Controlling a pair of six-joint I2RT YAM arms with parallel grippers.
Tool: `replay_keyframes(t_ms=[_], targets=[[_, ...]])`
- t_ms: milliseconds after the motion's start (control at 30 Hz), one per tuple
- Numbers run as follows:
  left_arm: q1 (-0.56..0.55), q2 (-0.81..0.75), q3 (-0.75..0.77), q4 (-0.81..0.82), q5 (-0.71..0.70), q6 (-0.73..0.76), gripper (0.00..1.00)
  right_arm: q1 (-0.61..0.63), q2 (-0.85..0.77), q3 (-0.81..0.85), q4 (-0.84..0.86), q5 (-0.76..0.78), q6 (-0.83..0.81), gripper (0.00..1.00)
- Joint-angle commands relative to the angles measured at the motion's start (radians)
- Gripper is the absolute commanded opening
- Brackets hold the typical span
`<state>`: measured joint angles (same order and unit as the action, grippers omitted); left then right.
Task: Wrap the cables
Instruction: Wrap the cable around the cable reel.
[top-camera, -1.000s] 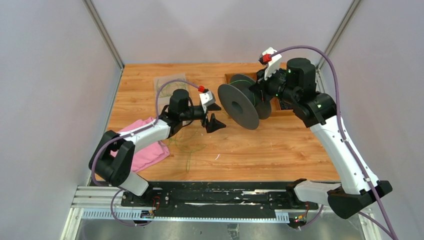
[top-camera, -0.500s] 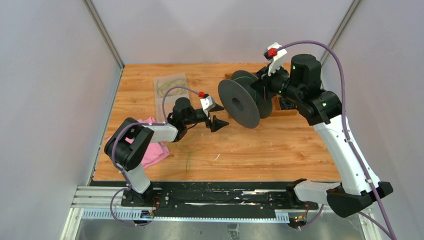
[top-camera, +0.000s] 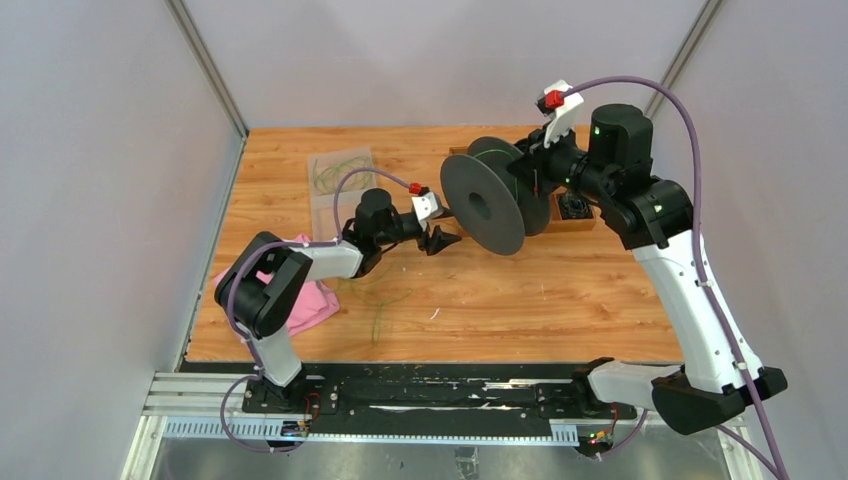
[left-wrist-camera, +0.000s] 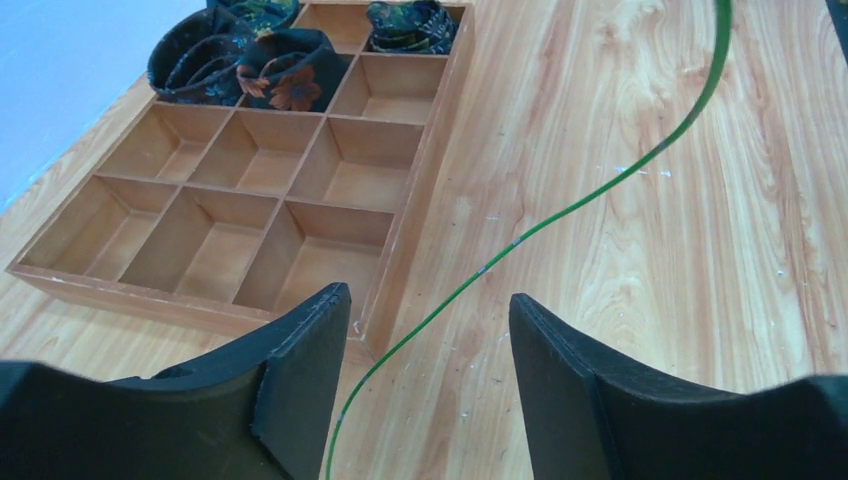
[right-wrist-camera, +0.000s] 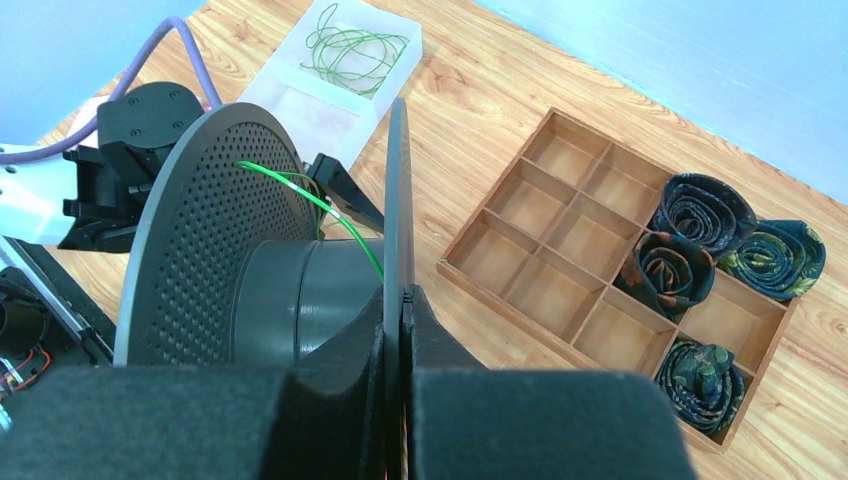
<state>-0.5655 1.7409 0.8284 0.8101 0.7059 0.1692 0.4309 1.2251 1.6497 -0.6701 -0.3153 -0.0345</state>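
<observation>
**Top view, left to right.** A pink cloth (top-camera: 320, 300) lies at the table's 8 o'clock edge, and a clear tray (top-camera: 335, 175) of coiled strands sits at 11 o'clock. The cables (top-camera: 377, 315) are hair-thin, yellowish-green and limp, and they sprawl loose at 7 o'clock of your left gripper (top-camera: 440, 238).

**Left wrist view.** Only here do you see one cable (left-wrist-camera: 560, 215) curving between the left gripper's (left-wrist-camera: 430, 330) part-open jaws, unclamped.

**Centre and right.** At 3 o'clock of that gripper, the black spool (top-camera: 485, 205) is held up in the air. Your right gripper (top-camera: 535, 180) has its jaws closed on the spool's flange.

**Right wrist view.** This view shows cable (right-wrist-camera: 330, 210) crossing the spool's hub (right-wrist-camera: 300, 290), and rolled fabrics (right-wrist-camera: 700, 215) in the wooden divider box (right-wrist-camera: 545, 235).
</observation>
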Motion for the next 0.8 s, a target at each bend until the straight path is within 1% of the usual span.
replay_keyframes(t_ms=[0,67,200,233,367,600,767], targets=[[-0.02,0.031,0.04,-0.029,0.009,0.081,0.62,-0.028,-0.004,0.06,0.032,-0.028,0.04,0.01],[-0.026,0.036,0.04,-0.029,0.012,0.084,0.57,-0.031,-0.004,0.058,0.033,-0.027,0.041,0.01],[-0.029,0.024,0.028,-0.03,0.013,0.087,0.38,-0.041,-0.004,0.052,0.034,-0.014,0.043,0.01],[-0.03,0.014,0.022,-0.034,0.01,0.092,0.32,-0.043,-0.005,0.052,0.036,-0.012,0.046,0.01],[-0.042,-0.028,-0.001,-0.089,-0.015,0.121,0.01,-0.05,0.013,0.067,0.038,0.008,0.072,0.01],[-0.085,-0.126,-0.05,-0.219,-0.058,0.187,0.0,-0.053,0.087,0.129,0.038,0.054,0.125,0.01],[-0.114,-0.179,-0.068,-0.291,-0.046,0.209,0.0,-0.054,0.118,0.136,0.06,0.13,0.129,0.01]])
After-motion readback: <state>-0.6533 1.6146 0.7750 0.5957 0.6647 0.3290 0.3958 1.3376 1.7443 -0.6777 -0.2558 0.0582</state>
